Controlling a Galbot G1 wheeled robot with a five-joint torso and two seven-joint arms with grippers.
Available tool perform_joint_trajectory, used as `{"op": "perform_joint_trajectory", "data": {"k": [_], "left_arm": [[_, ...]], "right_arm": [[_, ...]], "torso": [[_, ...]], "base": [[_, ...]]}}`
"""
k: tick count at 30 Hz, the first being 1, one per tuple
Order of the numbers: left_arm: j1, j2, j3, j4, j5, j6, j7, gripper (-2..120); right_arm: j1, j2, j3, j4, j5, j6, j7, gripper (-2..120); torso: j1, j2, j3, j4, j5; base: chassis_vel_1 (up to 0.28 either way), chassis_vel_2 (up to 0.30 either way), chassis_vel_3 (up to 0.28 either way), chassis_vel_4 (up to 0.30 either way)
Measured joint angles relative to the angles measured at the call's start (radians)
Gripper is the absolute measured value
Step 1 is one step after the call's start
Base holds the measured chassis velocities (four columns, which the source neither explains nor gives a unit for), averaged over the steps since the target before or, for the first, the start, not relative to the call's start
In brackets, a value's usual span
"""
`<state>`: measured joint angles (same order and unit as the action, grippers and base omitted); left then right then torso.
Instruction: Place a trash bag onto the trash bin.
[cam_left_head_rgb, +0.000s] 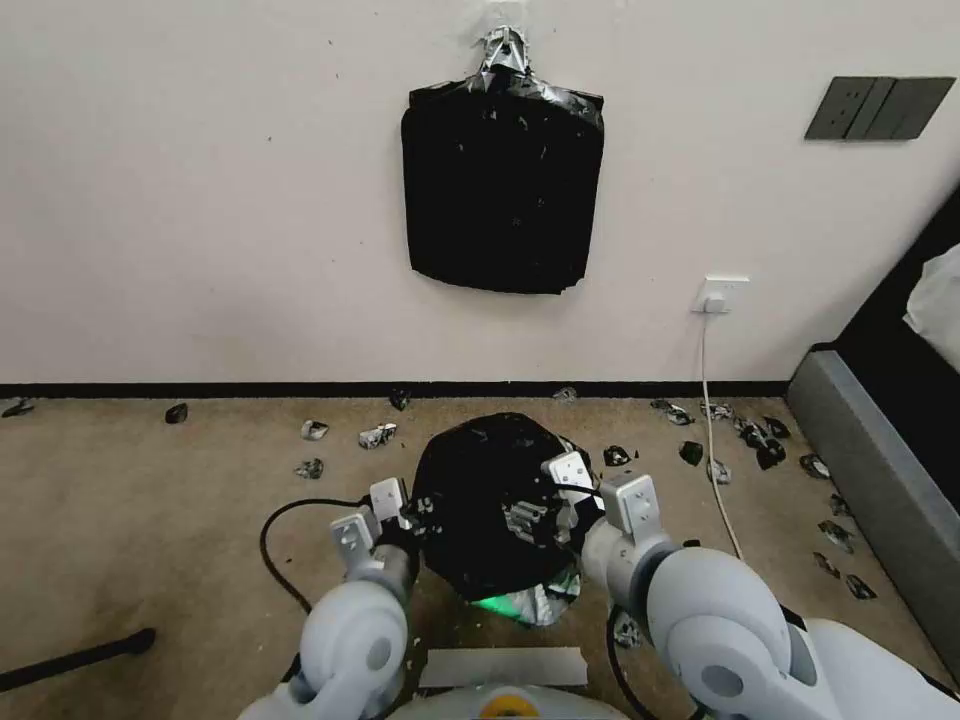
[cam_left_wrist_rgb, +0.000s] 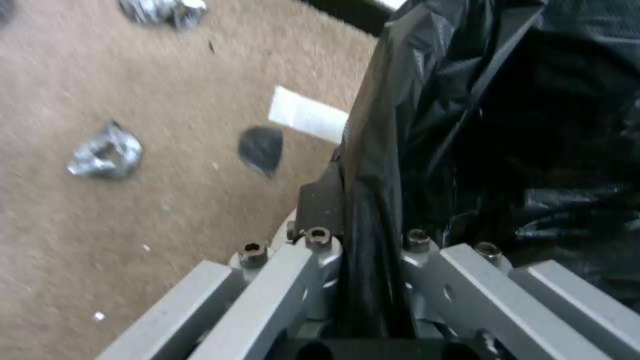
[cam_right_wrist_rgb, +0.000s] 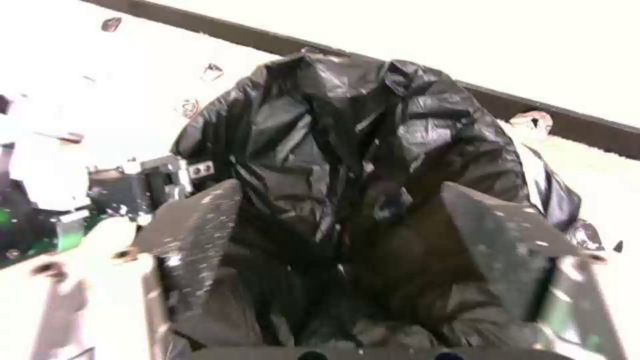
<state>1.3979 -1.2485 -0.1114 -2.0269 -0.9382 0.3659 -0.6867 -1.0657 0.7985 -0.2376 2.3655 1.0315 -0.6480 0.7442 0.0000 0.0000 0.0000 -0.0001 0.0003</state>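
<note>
Glossy, wrinkled black plastic trash bag (cam_left_head_rgb: 490, 510) held above the carpet floor (cam_left_head_rgb: 150, 500), bin beneath apparently hidden, left gripper (cam_left_wrist_rgb: 363, 235) clamped on a fold of film at its left side, right gripper (cam_right_wrist_rgb: 340, 225) spread wide — film bunched between its fingers (cam_right_wrist_rgb: 200, 225), scattered black plastic scraps (cam_left_head_rgb: 720, 430) nearby.

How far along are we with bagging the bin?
Done: the trash bag is opened out over where the bin stands; the bin itself is hidden. In hand: the left claw pinches its edge; the right claw is open around film. Left: seating it on the rim.
</note>
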Motion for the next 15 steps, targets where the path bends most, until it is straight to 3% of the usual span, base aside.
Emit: {"op": "perform_joint_trajectory", "data": {"k": [3,8,11,15], "left_arm": [[-0.017,-0.007,0.002,0.017,-0.020,0.005,-0.012,4],[-0.024,-0.005,0.003,0.015,-0.029,0.020,-0.010,13],[-0.025,-0.002,0.000,0.005,-0.034,0.033,0.004,29],[-0.016,0.001,-0.005,-0.012,-0.037,0.037,0.021,39]], "right_arm": [[0.000,0.001,0.002,0.000,0.000,0.001,0.000,97],[-0.001,-0.001,0.006,-0.003,0.000,0.001,0.000,100],[-0.006,-0.001,0.007,-0.002,-0.003,0.002,0.001,100],[-0.017,0.003,0.012,-0.002,-0.010,0.004,0.001,100]], "torso": [[0.000,0.000,0.000,0.0000,0.0000],[0.000,0.000,0.000,0.0000,-0.0002],[0.000,0.000,0.000,0.0000,-0.0002],[0.000,0.000,0.000,0.0000,-0.0003]], "base": [[0.000,0.000,0.000,0.000],[0.000,0.000,0.000,0.000],[0.000,0.000,0.000,0.000],[0.000,0.000,0.000,0.000]]}}
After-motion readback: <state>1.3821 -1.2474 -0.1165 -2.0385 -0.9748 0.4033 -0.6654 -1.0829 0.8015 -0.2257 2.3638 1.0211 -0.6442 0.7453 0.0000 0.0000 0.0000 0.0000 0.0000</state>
